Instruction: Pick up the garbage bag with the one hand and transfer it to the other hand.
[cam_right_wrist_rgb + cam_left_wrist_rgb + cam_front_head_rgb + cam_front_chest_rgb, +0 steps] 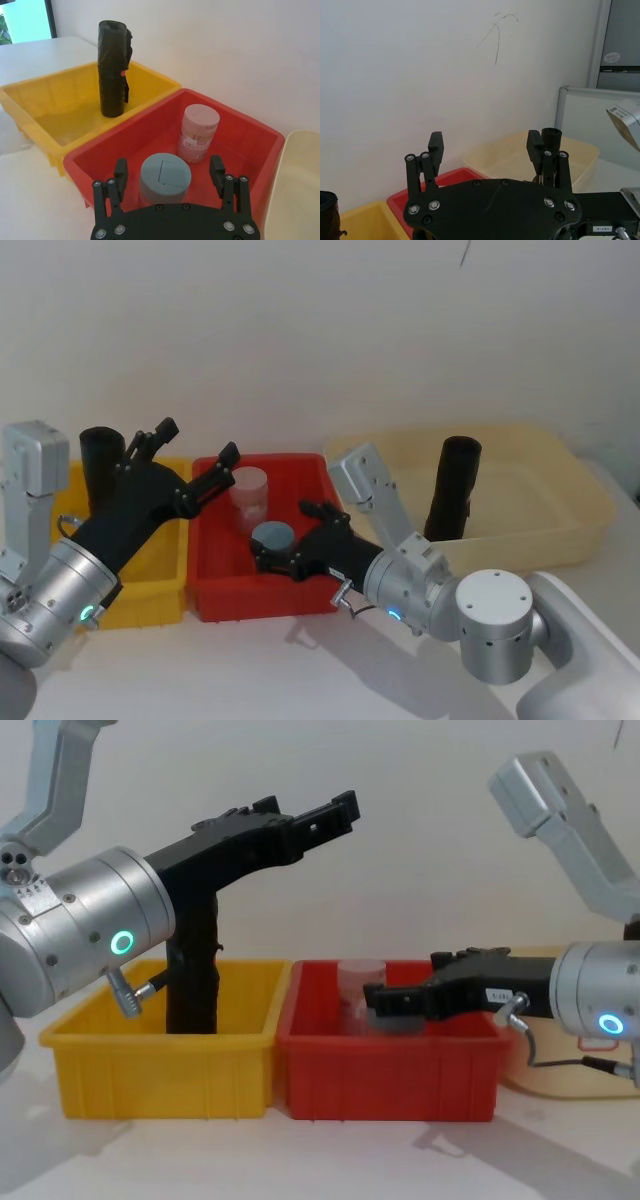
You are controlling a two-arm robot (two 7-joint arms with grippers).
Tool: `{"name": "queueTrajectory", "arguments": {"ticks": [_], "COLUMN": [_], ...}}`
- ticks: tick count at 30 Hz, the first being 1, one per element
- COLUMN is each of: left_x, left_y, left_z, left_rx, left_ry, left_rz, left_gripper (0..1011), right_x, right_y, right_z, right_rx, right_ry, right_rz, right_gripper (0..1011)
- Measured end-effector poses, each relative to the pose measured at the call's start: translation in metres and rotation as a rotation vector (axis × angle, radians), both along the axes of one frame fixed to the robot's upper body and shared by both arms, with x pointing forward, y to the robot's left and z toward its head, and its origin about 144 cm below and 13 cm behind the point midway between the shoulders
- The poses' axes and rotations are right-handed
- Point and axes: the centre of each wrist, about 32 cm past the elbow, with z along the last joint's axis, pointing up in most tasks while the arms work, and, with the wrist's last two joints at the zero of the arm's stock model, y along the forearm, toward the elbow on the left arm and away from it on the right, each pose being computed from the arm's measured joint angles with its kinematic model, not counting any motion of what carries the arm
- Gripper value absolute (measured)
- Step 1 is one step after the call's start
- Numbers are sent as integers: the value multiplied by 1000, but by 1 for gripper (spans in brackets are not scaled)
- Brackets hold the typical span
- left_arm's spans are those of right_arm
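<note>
Right gripper (169,172), fingers spread, empty, over red bin's (80,162) near edge by blue-lidded jar (165,175). Left gripper (190,455) spread above yellow bin (150,580); garbage bag (114,67) upright in its far corner. Head view shows second roll (455,488) in cream bin (580,505).

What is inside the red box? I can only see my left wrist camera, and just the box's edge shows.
Observer: Two jars stand in the red bin: a blue-lidded jar and a pinkish clear jar.
Operator: Where's the other gripper?
Observer: The right gripper is open, low at the red bin's front, pointing at the blue-lidded jar.
Operator: What's that black thing in my corner?
Observer: A black garbage bag roll, standing upright in the yellow bin near its back wall.
</note>
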Motion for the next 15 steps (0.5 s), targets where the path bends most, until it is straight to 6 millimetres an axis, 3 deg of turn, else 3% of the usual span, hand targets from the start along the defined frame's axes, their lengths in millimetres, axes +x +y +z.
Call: {"name": "queueTrajectory", "arguments": {"ticks": [15], "left_x": [0], "left_y": [0], "left_z": [0], "left_rx": [0], "left_ry": [0], "left_rz": [0], "left_gripper": [1000], "right_x": [4], "right_y": [4], "right_z": [-1], "right_rx": [36], "right_ry": [61], "right_rz": [-16], "right_gripper": [1000]}}
